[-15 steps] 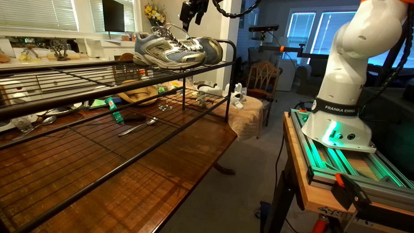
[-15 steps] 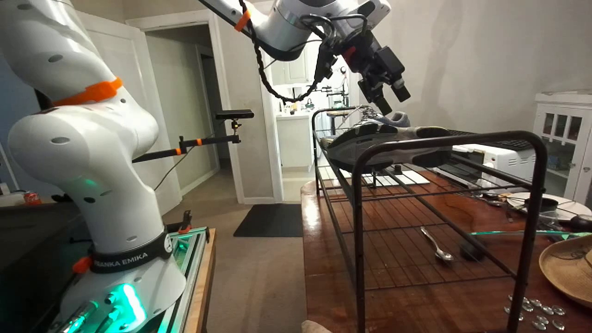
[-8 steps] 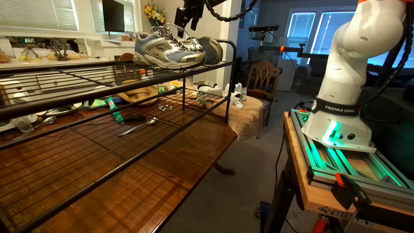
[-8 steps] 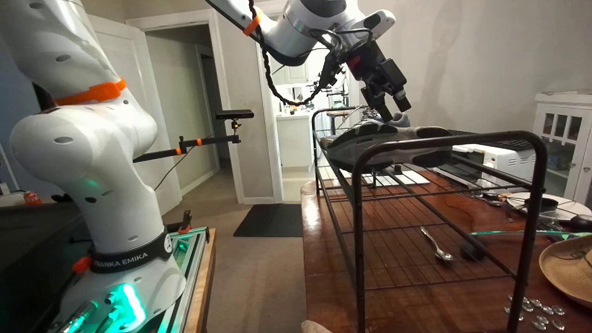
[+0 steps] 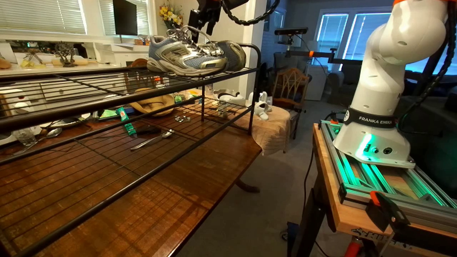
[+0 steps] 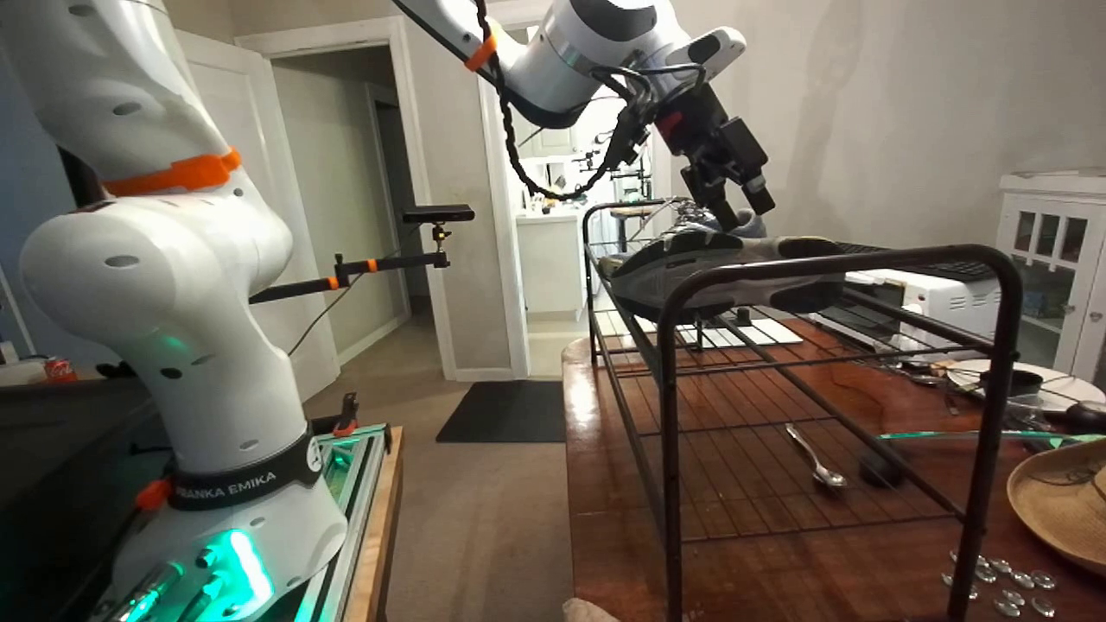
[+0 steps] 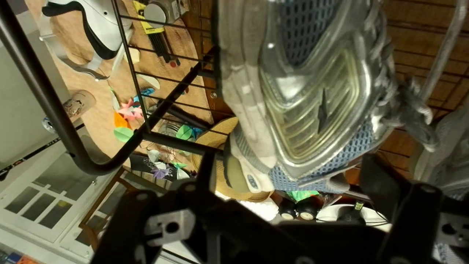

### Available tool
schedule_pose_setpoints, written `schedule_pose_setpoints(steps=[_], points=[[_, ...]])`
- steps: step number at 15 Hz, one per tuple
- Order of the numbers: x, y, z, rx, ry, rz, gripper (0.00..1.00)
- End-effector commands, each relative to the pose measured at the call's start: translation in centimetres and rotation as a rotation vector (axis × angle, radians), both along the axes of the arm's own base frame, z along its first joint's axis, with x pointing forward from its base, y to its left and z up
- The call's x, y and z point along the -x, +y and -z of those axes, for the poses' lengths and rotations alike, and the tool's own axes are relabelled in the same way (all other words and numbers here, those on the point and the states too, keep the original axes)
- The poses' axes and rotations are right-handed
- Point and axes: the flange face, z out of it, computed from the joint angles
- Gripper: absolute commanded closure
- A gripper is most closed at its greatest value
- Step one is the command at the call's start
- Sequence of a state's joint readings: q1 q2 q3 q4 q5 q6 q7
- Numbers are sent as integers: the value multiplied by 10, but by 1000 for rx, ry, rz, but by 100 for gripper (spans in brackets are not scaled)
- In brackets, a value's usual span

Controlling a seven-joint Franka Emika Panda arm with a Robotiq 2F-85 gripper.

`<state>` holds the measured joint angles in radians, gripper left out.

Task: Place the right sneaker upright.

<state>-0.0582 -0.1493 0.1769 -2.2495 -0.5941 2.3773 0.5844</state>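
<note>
Silver and blue mesh covers the right sneaker, a running shoe with grey laces and a pale sole. It lies tipped on its side on the top shelf of a black metal wire rack, near one end, and its bottom faces out that end. Just beside it is its twin sneaker, silver and blue mesh too, and that shoe sits flat, with its sole down on the wires and its laces up. The black two-finger gripper hangs on a slant from the white robot arm, close over the heel of the tipped shoe. Its fingers are wide apart, and in the wrist view one shows on each side of the heel. I cannot tell if they touch it. The rack stands on a shiny brown wooden table. A shiny silver spoon shows through the wires of the lower shelf. In an exterior view, a round tan straw hat and a bunch of small clear glass beads lie near the rack
</note>
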Motion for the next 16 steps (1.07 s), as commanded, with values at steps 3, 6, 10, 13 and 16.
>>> schedule_pose_setpoints(steps=[3,6,10,13,16], points=[[-8,6,14,-2,-14,-8,0],[-10,9,18,-17,-21,-11,0],[-11,8,25,24,-19,-30,24],[-11,5,31,67,-16,-39,51],[-10,3,30,96,-20,-44,75]])
